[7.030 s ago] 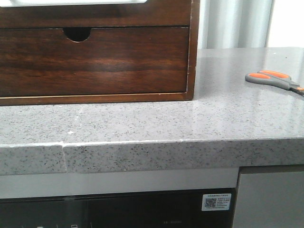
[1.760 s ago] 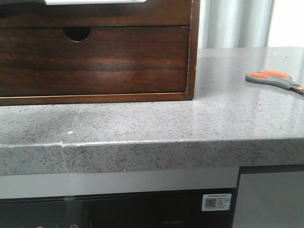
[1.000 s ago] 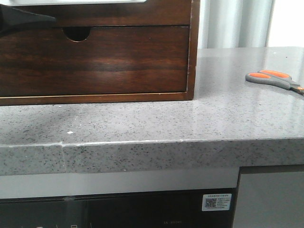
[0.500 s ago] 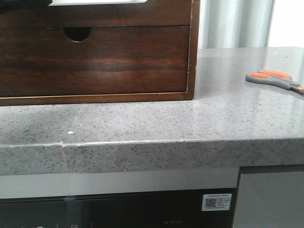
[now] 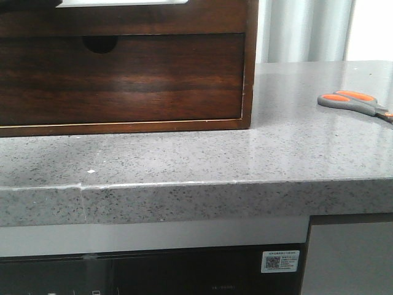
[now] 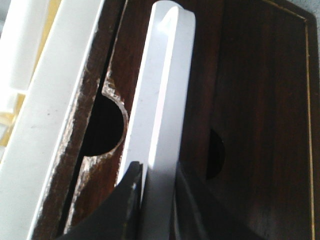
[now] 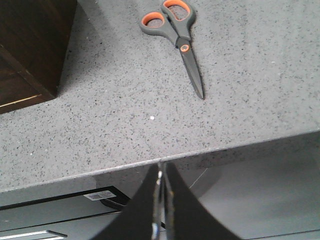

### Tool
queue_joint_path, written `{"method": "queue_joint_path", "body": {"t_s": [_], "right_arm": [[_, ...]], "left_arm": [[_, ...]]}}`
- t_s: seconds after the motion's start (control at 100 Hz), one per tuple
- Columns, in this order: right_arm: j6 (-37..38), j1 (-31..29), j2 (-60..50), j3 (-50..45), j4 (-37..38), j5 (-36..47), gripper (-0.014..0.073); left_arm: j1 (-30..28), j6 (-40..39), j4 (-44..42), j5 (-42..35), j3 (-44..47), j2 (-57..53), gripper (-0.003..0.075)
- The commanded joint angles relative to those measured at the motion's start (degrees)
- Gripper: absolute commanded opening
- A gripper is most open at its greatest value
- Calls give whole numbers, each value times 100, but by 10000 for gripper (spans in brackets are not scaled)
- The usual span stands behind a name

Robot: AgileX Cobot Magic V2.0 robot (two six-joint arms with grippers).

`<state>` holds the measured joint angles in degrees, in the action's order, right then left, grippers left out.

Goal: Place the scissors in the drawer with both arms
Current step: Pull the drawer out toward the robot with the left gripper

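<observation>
Left gripper [image 6: 157, 182] is clamped on the drawer's [image 5: 123, 17] white rim [image 6: 160, 115]. Right gripper [image 7: 160, 175] is closed, empty. Scissors [image 5: 354, 103] lie at right on the counter [image 5: 245, 160].

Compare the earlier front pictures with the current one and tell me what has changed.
In the oldest picture the upper left of the front view was clear; after that a dark arm tip showed there, over the cabinet, and it is still there now. The finger notch in the lower drawer front now looks shaded, and the white strip at the top edge has shifted slightly. The scissors lie where they were on the countertop.
</observation>
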<state>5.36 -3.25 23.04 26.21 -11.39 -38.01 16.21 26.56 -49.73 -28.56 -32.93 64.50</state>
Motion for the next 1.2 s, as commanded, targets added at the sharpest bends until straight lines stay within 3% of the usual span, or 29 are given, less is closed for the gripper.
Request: {"method": "queue_joint_path", "body": {"t_s": [0.0,0.96,1.19], "right_arm": [[-16,7,91,196,-40,355,-116],[-16,7,91,196,-40,298,-116],[-16,7,91,196,-40,182,-116]], "left_arm": [[54,-257,323,-343,-140,-248,4],[54,-282,323,-637,1480,-2509,4],[54,-282,323,-529,1567,-2601,4]]}}
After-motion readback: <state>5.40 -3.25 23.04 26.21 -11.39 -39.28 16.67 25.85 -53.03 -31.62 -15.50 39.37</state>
